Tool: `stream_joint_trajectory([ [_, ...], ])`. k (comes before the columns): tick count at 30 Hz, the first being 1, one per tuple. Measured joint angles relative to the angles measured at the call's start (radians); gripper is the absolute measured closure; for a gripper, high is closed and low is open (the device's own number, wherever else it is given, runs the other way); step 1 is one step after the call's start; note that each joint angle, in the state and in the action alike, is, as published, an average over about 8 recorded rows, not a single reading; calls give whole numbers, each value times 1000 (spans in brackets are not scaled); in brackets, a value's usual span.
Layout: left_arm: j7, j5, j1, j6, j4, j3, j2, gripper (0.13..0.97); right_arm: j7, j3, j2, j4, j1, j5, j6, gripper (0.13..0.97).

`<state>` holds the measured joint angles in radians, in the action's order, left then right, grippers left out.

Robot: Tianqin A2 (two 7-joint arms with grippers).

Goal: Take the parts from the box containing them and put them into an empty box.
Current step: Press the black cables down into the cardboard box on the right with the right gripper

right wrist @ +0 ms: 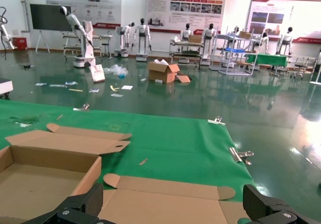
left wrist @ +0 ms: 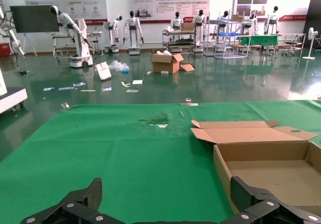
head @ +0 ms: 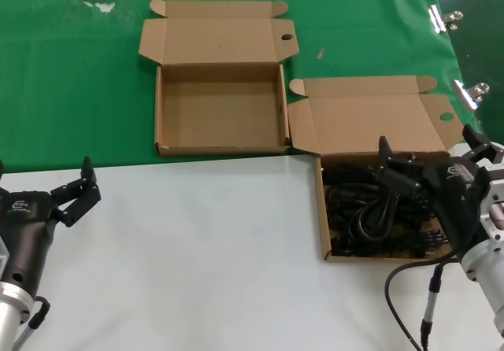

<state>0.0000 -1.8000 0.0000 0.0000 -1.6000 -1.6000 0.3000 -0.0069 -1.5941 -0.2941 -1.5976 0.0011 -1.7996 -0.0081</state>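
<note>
A: Where do the coiled black power cables [head: 376,209] lie?
B: In the shallow brown cardboard box [head: 322,217] at right, on the white desk [head: 197,249]; its lid is open.

A: And the right gripper [head: 429,158]?
B: Above those cables, fingers spread, holding nothing.

A: The rest?
B: An empty twin cardboard box [head: 220,103] sits on green cloth [head: 71,75]; the left gripper [head: 88,182] hovers open, well apart.

Robotics lab hall, humanoid robots [left wrist: 133,28] in rows, wall posters [right wrist: 185,7], green floor [right wrist: 165,96]
</note>
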Motion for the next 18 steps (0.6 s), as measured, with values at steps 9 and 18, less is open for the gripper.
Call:
stream_joint_trajectory([
  [9, 0, 0, 0, 0, 0, 0, 0, 271, -43, 48, 44, 9, -2, 0, -61, 129],
  [18, 0, 0, 0, 0, 0, 0, 0, 419, -59, 46, 34, 11, -9, 7, -80, 129],
])
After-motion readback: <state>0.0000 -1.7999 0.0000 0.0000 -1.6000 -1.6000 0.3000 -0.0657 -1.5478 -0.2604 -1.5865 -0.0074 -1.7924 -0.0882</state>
